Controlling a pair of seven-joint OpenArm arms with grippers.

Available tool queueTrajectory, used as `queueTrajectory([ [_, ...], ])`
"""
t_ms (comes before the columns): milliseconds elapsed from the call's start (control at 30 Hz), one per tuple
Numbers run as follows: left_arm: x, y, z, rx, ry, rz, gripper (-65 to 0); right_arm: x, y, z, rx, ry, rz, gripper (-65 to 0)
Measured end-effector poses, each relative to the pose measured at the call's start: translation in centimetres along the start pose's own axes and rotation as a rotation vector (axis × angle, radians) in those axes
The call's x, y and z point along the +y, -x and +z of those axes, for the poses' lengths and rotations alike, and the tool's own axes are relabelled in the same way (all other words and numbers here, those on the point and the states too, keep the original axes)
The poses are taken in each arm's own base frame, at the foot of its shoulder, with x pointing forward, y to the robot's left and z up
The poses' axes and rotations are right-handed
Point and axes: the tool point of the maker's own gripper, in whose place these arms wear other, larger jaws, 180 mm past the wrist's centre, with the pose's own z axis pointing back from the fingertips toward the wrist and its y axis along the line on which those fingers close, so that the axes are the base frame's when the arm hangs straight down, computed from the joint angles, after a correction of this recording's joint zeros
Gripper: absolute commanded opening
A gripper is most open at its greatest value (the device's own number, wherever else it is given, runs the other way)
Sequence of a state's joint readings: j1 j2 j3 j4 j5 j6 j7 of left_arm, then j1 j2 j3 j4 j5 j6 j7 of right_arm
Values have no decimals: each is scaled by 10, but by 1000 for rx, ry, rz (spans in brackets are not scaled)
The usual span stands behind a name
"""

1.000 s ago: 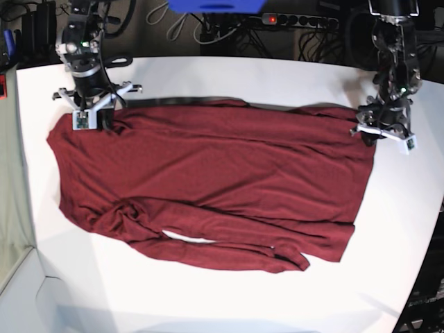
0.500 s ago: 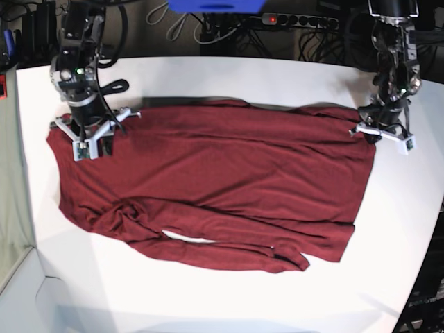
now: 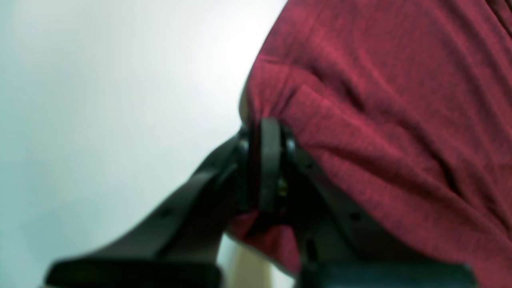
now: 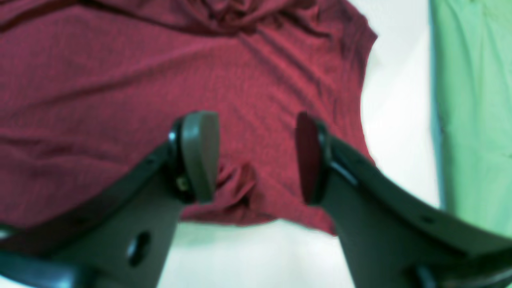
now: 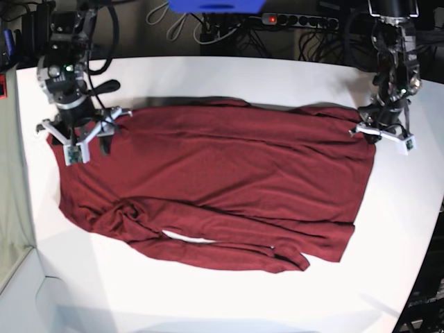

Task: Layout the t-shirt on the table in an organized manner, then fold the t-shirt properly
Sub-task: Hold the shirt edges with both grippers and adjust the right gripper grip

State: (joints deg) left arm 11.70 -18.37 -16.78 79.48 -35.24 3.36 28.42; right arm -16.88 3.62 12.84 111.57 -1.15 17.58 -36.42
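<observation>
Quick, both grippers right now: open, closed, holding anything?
Left gripper: closed, pinching an edge of the t-shirt.
Right gripper: open, holding nothing, poised over the t-shirt near its corner.

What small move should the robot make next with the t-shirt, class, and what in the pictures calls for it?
Probably close the right gripper on the t-shirt edge beneath it: its jaws stand open over a small bunched fold, while the left gripper is already shut on the far edge, so both ends could then be pulled flat on the table.
</observation>
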Motion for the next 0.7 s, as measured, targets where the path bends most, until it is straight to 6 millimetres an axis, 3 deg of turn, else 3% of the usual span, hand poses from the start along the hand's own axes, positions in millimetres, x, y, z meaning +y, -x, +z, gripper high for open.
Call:
queueTrajectory([
  [167, -2, -3, -2, 1, 3, 3, -649, 19, 32, 9, 81, -40, -16, -294],
  [433, -4, -5, -3, -1, 8, 8, -649, 39, 34, 9, 85, -85, -30, -292],
  [700, -5, -4, -3, 2, 9, 9, -649, 35, 30, 7, 75, -75, -31, -292],
])
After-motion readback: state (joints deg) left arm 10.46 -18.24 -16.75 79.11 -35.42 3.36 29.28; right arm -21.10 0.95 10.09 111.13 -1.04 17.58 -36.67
